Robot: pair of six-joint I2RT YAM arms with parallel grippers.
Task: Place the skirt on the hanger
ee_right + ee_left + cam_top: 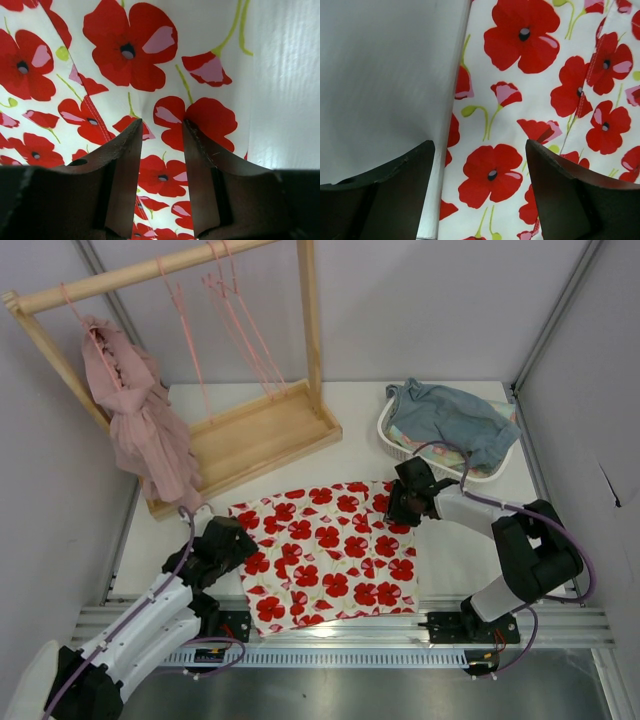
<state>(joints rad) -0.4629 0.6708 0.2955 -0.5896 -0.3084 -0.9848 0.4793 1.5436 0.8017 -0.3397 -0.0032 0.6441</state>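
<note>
Two grippers, both low on the skirt (pixel 330 555), which lies spread flat on the table (pixel 360 455).

- Left gripper (pixel 480 145): jaws wide apart, straddling the skirt's left edge; one finger over bare table, the other over the print. Nothing held.
- Right gripper (pixel 162 122): jaws drawn narrow, tips on the cloth near the skirt's far right corner; fabric puckers slightly between them, but whether it is pinched cannot be told.
- Pink hangers (pixel 183 310): well beyond the left gripper, hanging on the wooden rack (pixel 250 430).
- Basket (pixel 400 440): just behind the right gripper.
</note>
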